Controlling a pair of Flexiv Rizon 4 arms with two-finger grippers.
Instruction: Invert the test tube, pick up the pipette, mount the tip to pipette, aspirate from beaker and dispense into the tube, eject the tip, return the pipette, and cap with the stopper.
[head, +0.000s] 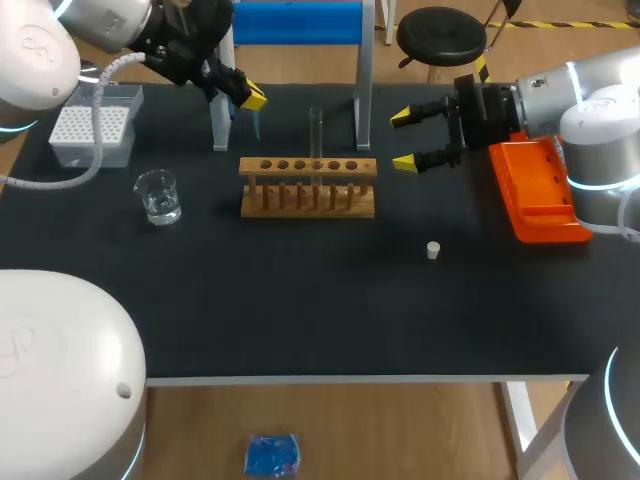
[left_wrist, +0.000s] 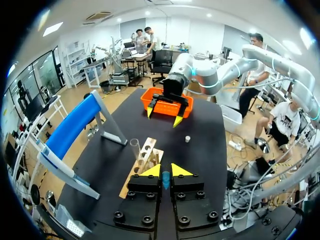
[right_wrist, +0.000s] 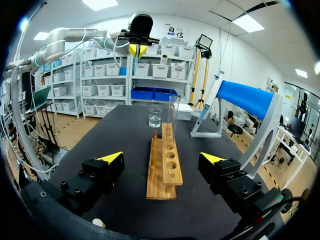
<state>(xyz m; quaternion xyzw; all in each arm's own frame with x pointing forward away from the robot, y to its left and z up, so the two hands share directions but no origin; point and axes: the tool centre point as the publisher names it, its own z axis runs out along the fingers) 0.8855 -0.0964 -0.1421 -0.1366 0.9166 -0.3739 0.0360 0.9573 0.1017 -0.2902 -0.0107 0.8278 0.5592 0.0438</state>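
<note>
In the upper right of the right wrist view the pipette (right_wrist: 205, 107) hangs slanted against the blue stand (head: 295, 20) with no claw on it, so I judge fetching it to be the step in hand. At the centre of the head view the test tube (head: 316, 128) stands upright in the wooden rack (head: 308, 187). My right claw (head: 402, 140), right of centre, is released: jaws wide, nothing between them, just off the rack's right end. My left claw (left_wrist: 166, 171), at the upper left of the head view beside the stand, is clenched on a pale-blue tapered piece (head: 256, 122). I take that for a pipette tip, though it is too small to be sure.

With the left occupied, I'd send the right claw. The glass tube rises between it and the stand, so I'd route up and over rather than straight across. I'd square the fingers to the pipette's thick body, close firmly away from the plunger end, and lift it free of the stand before pulling back. I'd keep the left arm clear so the two don't crowd
</note>
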